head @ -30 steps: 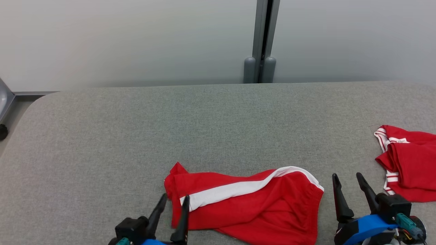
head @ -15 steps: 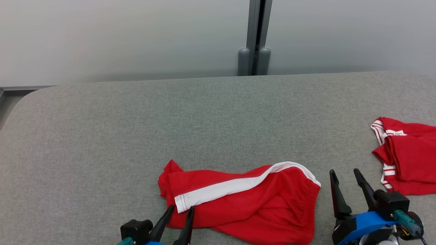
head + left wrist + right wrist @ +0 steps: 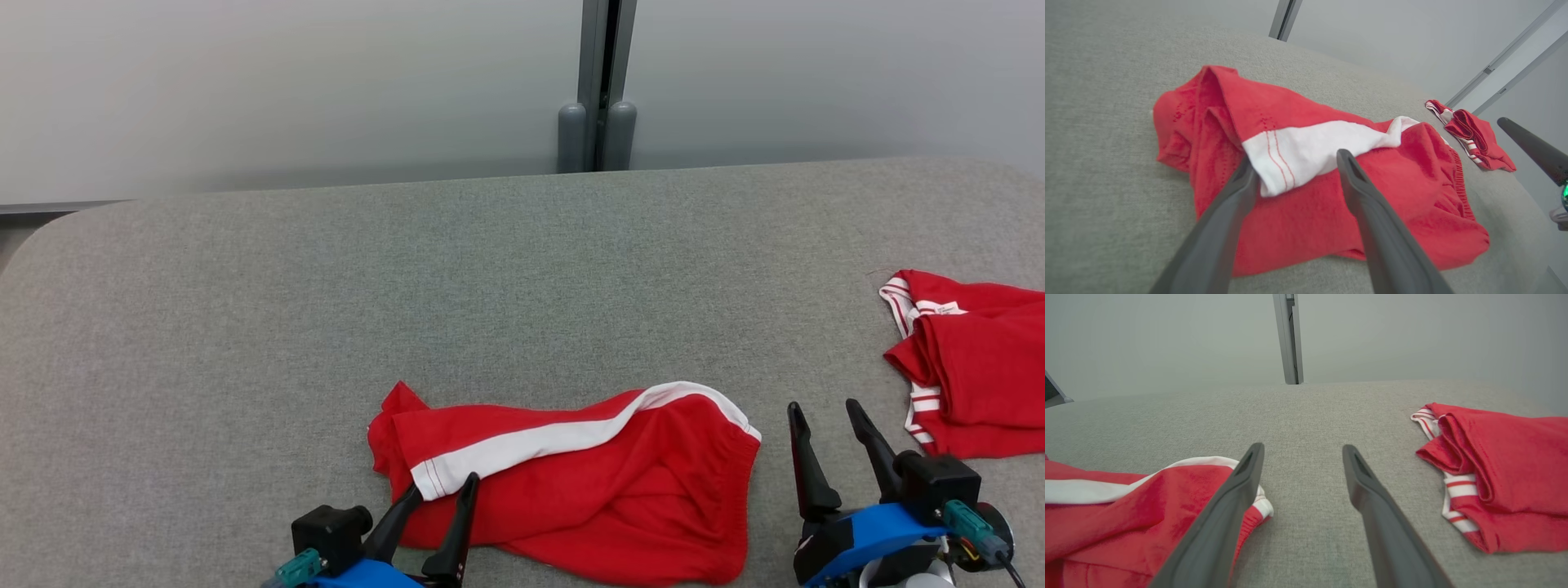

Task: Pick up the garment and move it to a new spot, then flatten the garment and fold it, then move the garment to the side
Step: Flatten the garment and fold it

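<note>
The garment (image 3: 588, 482) is a pair of red shorts with a white side stripe, lying crumpled on the grey padded table (image 3: 490, 286) near its front edge. My left gripper (image 3: 443, 484) is open at the garment's left end. In the left wrist view, the left gripper (image 3: 1295, 159) straddles the white stripe's hemmed end, with the garment (image 3: 1412, 163) spreading away beyond it. My right gripper (image 3: 821, 406) is open just right of the waistband, over bare table. In the right wrist view, the right gripper (image 3: 1303, 446) has the garment (image 3: 1147, 510) at its left finger.
A second red garment with white-striped trim (image 3: 980, 367) lies folded at the table's right side, also seen as the second garment (image 3: 1506, 457) close to the right gripper. A grey wall with a vertical post (image 3: 600, 82) stands behind the table.
The head camera has shifted, sliding the whole picture. Against the garment, my left gripper has moved right, from beside its left edge onto the white stripe's end. Both grippers stay open.
</note>
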